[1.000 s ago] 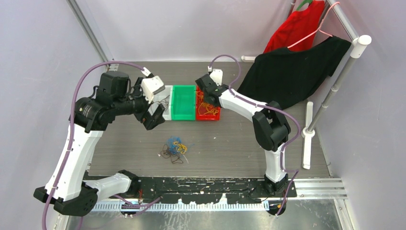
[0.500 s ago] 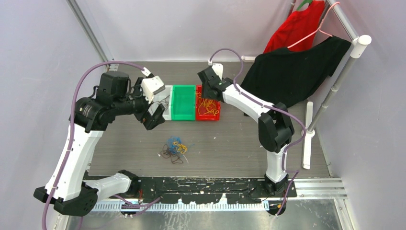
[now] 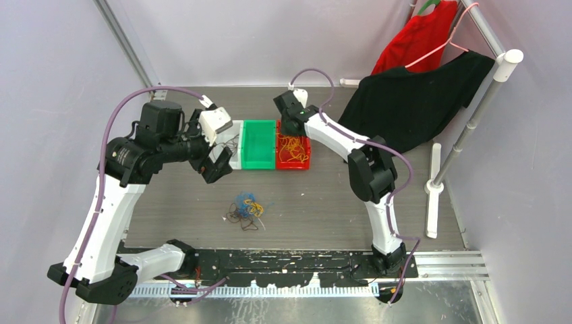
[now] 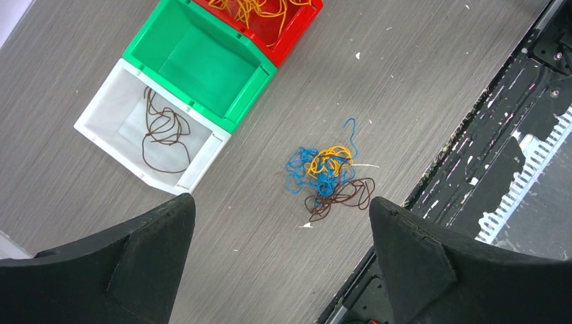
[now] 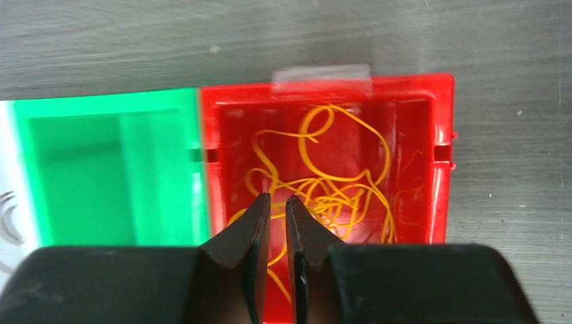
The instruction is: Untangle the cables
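Orange cables (image 5: 334, 199) lie in the red bin (image 5: 405, 84) — a tangle (image 4: 328, 177) left mid-surface; left hand (image 4: 280, 202) spread, right hand (image 5: 278, 202) nearly pressed together.

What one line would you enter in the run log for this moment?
left fingers: wide open above tangle on table | right fingers: nearly together over orange wires in red bin | white bin: brown wire
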Robot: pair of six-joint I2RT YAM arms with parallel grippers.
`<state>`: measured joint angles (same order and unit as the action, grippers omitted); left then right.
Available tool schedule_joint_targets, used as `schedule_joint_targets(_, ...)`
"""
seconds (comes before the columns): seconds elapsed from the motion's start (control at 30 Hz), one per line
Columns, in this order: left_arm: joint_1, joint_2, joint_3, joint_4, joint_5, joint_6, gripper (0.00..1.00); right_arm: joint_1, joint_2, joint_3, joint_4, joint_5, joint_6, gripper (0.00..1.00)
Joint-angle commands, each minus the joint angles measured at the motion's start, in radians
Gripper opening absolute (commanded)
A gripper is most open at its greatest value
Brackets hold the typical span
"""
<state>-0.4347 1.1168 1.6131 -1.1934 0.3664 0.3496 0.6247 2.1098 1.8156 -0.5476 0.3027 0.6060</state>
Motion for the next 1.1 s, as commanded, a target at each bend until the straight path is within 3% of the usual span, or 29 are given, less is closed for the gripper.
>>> schedule_joint_targets(0.0,-0.003,-0.024,-0.003,0.045,0.002,0.017,1.0,-0.026,0.022,-0.024,0.032,0.043,0.054,0.18)
schedule_joint_targets(0.47,-0.002,-0.033,-0.052,0.036,0.015,0.025,1.0,-0.032,0.053,-0.024,0.002,0.072,0.01,0.16)
schedule_joint_targets(0.6,0.001,-0.025,-0.079,0.018,0.017,0.044,0.98,-0.031,0.001,0.028,-0.043,0.059,-0.019,0.24)
schedule_joint_targets(0.87,0.04,-0.007,-0.082,0.019,0.039,0.063,0.97,-0.031,-0.116,0.053,-0.126,0.024,-0.07,0.59)
schedule_joint_targets(1.07,0.098,0.023,-0.103,0.005,0.087,0.094,0.98,-0.03,-0.257,-0.102,-0.121,0.024,-0.055,0.64)
